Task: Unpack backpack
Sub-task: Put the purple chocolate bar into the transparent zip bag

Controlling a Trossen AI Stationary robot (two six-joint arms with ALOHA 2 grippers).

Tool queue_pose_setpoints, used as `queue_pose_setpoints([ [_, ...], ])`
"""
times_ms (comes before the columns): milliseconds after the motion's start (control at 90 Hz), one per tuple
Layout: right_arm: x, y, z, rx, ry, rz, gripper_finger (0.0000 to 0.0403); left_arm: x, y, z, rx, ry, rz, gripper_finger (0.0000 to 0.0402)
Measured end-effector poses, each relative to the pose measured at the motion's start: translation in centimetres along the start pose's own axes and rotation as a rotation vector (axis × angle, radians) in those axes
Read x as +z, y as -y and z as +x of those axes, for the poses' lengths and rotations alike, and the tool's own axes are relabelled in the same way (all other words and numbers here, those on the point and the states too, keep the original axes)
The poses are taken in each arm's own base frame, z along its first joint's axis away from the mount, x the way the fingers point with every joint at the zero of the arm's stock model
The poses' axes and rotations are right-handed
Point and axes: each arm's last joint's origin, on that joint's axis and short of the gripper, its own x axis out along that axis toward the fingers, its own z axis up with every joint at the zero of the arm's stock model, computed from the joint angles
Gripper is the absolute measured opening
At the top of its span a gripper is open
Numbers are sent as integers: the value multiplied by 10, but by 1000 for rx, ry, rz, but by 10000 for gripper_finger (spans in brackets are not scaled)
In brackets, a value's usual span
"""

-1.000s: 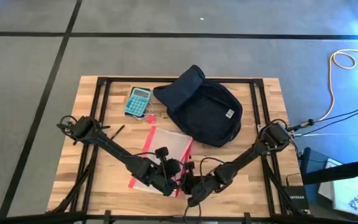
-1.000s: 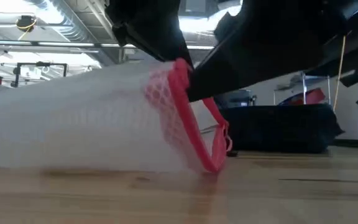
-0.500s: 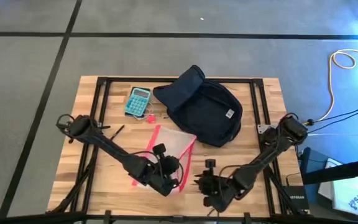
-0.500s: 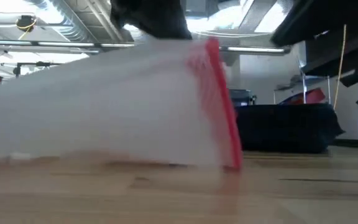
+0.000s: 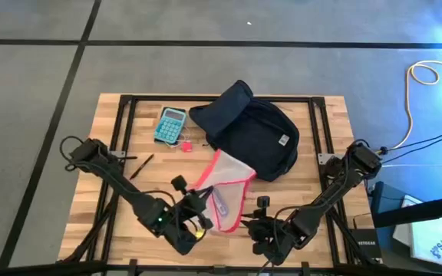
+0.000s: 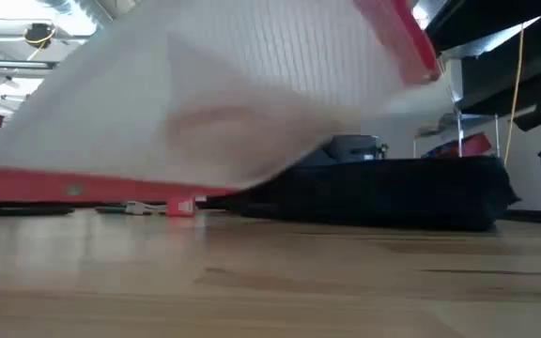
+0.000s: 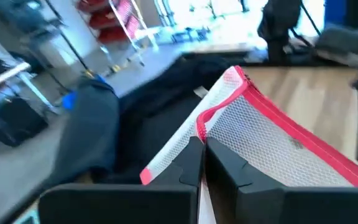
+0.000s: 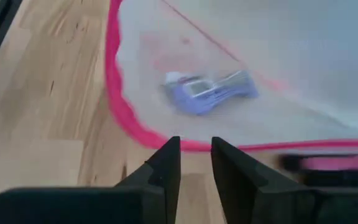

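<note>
Holding a corner of the clear red-edged mesh pouch (image 5: 222, 188) off the bench (image 5: 113, 207), the left tool (image 7: 202, 163) is pinched shut on the pouch's red hem, as the left wrist view shows; in the high view that tool sits at the near middle of the bench, at the lifted pouch's left edge and in plain view. The pouch hangs tilted, its far corner close beside the backpack (image 5: 248, 132). A small bluish-purple item (image 8: 209, 91) lies inside the pouch, too blurred to identify. The right tool (image 8: 195, 163) is at the near right of the bench, just beside the pouch's red edge, its fingers a narrow gap apart and gripping nothing. The backpack, dark navy with a small white label, lies flat at the far middle of the bench, its upper flap crumpled toward the far left; its opening cannot be made out. A teal calculator (image 5: 170, 125) lies left of it, and a thin dark pen-like object (image 5: 141, 165) lies nearer on the left. In the low view the blurred pouch fills the upper left of the frame, with most of the backpack in view to its right.
</note>
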Motion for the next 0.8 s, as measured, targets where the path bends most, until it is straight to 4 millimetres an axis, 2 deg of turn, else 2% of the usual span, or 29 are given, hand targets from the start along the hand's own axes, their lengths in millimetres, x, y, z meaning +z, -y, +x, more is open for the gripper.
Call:
queue_pose_setpoints([
  [211,0,0,0,-14,10,3,73,8,-8,-19,158,159,-43,0],
  [389,-2,3,5,-36,8,17,73,13,-13,-24,146,163,-71,0],
  [700,-27,17,74,-122,-50,143,74,12,-12,-25,138,158,-64,0],
  [800,-22,19,93,-128,10,169,74,13,-12,-24,139,157,-62,0],
])
